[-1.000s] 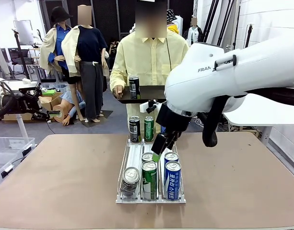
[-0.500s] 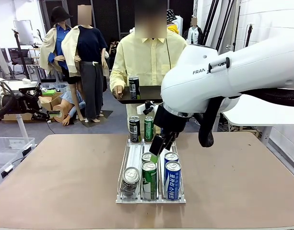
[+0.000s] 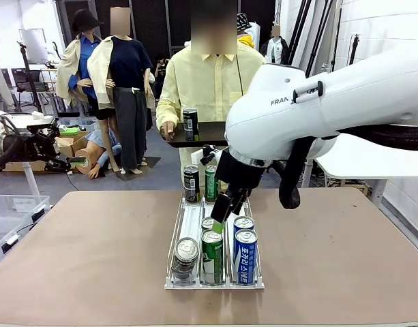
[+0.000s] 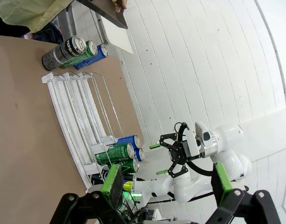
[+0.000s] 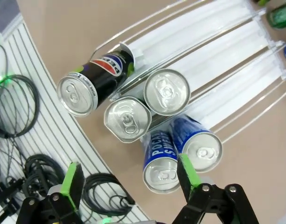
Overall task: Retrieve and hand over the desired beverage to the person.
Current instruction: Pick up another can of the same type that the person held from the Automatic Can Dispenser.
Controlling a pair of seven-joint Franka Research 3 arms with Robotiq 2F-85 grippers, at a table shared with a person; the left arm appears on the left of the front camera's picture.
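The person [image 3: 209, 82] in a pale-yellow shirt stands at the far side, holding a black tray [image 3: 212, 133] with one black can [image 3: 190, 122] on it. A white wire rack [image 3: 188, 221] on the table holds black, green and blue beverage cans. At its near end stand a tilted black can [image 3: 186, 252], a green can [image 3: 212, 255] and a blue can [image 3: 245, 255]. My right gripper [image 3: 221, 210] hangs open just above these near cans. From the wrist, my right gripper [image 5: 130, 177] looks down on the can tops [image 5: 126, 120]. My left gripper [image 4: 166, 182] is open and holds nothing.
More cans stand at the rack's far end, a black one [image 3: 191, 184] and a green one [image 3: 212, 182]. My right arm's bulky white link [image 3: 318, 109] spans the right half of the table. Bare brown tabletop [image 3: 79, 245] lies left of the rack. A white wall [image 4: 189, 60] is at the right.
My right arm has drifted slightly left, carrying its open gripper a little further over the near cans. The person and tray have stayed still.
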